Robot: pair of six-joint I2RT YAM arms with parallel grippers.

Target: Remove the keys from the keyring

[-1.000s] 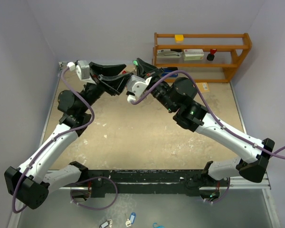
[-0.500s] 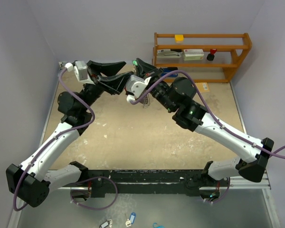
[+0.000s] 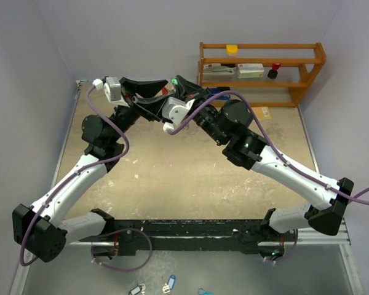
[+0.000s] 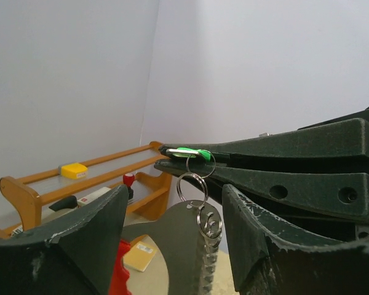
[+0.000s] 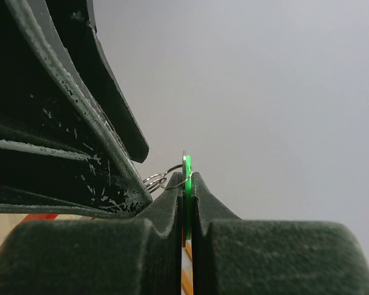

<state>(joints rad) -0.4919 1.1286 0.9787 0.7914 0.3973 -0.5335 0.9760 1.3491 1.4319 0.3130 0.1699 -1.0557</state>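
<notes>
My right gripper (image 3: 175, 82) is shut on the pale-green tagged key (image 5: 187, 184), held high above the table near the back. In the left wrist view the green tag (image 4: 189, 152) sits between the right fingertips. Silver rings (image 4: 192, 184) hang from it, linked to a flat grey metal piece (image 4: 178, 252) with a toothed edge. A red plastic piece of the keyring (image 4: 119, 273) shows low on the left; it also shows in the top view (image 3: 166, 90). My left gripper (image 4: 175, 203) is open, its fingers on either side of the hanging rings and grey piece.
A wooden rack (image 3: 261, 83) stands at the back right with a yellow block (image 3: 232, 49) and a red-topped item (image 3: 275, 69). A yellow card (image 3: 264, 112) lies in front of it. Blue-tagged keys (image 3: 169, 284) lie below the arm bases. Walls close in behind.
My left arm has shifted a little to the right, bringing its open fingers closer around the hanging rings. The right gripper has held still with the green tag.
</notes>
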